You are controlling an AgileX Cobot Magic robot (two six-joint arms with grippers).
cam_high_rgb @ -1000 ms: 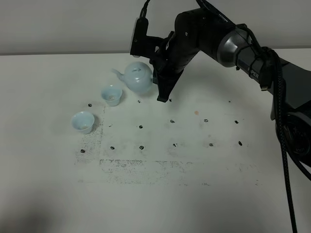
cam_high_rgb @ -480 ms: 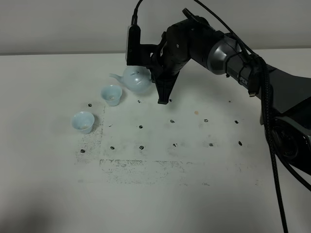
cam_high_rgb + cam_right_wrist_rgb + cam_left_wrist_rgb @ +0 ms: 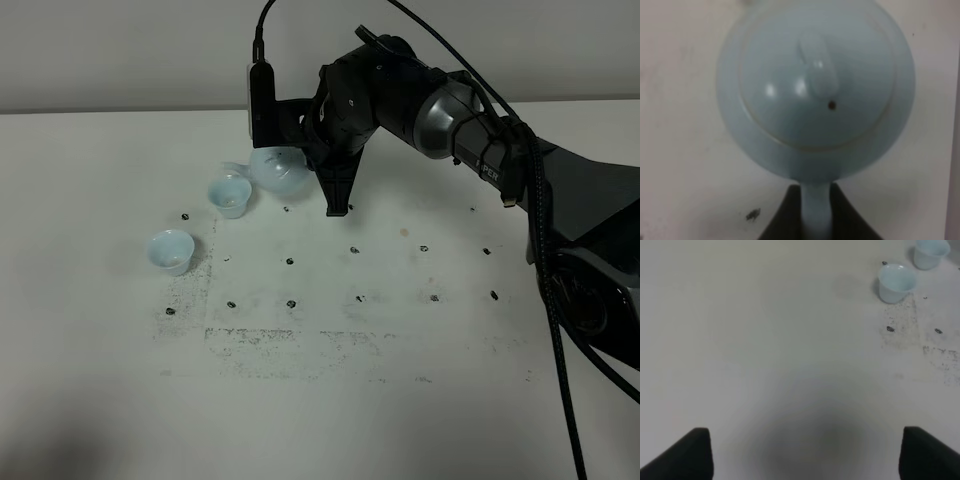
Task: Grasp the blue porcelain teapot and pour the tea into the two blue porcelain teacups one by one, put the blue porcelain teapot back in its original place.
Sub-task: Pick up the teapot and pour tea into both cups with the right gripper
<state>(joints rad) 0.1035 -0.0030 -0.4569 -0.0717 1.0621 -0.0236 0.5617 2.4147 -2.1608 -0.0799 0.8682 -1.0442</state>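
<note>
The blue porcelain teapot (image 3: pixel 277 171) hangs tilted above the table, its spout pointing left over the farther of the two blue porcelain teacups (image 3: pixel 230 195). My right gripper (image 3: pixel 314 165) is shut on the teapot's loop handle. In the right wrist view the lidded teapot (image 3: pixel 815 95) fills the frame, and the dark fingers (image 3: pixel 780 217) clamp the handle of the right gripper's (image 3: pixel 815 220) catch from both sides. The nearer teacup (image 3: pixel 170 250) stands to the front left. Both cups (image 3: pixel 896 282) (image 3: pixel 930 252) show in the left wrist view, far from my open left gripper (image 3: pixel 807 460).
The white table (image 3: pixel 400 380) carries small black marks and a speckled dark rectangle outline in its middle. The right arm with its cables (image 3: pixel 520 170) reaches in from the right across the back of the table.
The right arm has swung left with the teapot and tipped it, so the spout has come over the farther cup. The cups have not moved.
</note>
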